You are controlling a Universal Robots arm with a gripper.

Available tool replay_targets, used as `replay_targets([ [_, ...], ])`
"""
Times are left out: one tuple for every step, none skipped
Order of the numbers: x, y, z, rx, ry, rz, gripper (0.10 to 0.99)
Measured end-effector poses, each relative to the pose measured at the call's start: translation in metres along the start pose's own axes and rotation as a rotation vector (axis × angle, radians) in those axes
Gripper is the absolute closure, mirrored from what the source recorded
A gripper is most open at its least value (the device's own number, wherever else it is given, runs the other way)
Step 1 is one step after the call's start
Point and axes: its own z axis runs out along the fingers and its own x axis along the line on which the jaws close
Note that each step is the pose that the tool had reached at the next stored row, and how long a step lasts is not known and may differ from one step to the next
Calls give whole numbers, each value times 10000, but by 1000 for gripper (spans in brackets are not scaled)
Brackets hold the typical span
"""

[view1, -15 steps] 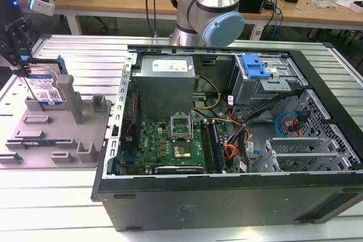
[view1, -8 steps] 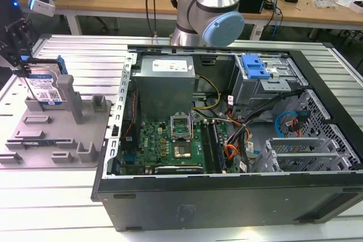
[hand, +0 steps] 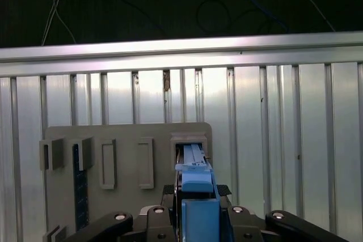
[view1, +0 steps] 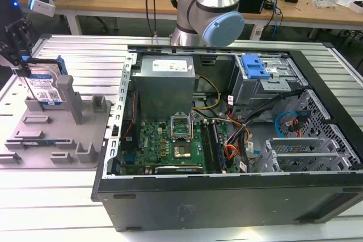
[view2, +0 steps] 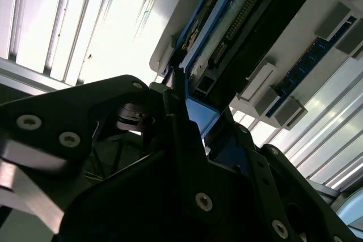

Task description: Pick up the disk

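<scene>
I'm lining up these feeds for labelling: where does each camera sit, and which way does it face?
Exterior view: off the arm, looking down over the open computer case, holder tray and disk; the arm's joint shows.
First wrist view: on the arm, looking down on the tray; the gripper shows.
Second wrist view: on the arm, close along the gripper toward the disk.
All share the disk.

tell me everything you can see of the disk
The disk is a flat rectangular silver-grey hard drive with a white-and-blue label and blue plastic side rails. In the exterior view it stands on edge in a slot of the grey moulded holder tray, at that view's left. The black gripper is at its top. In the second wrist view its connector end faces the camera.
</scene>
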Motion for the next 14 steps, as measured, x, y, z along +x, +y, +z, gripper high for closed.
replay_targets([
  [0,0,0,0,-1,0,722],
  [0,0,0,-1,0,0,722],
  [0,0,0,0,0,0,722],
  [0,0,0,0,-2,0,722],
  [0,0,0,1,-7,1,722],
  [-1,0,-1,4,-24,0,722],
  [0,0,-3,3,-31,-3,722],
  [0,0,-9,0,-40,-11,722],
  [0,0,-13,0,-47,-15,722],
  [1,0,-16,1,-50,-21,722],
  [1,0,-25,0,-52,-28,722],
  [2,0,-34,0,-52,-33,722],
  [3,0,-51,1,-52,-40,722],
  [3,1,-66,1,-52,-44,722],
])
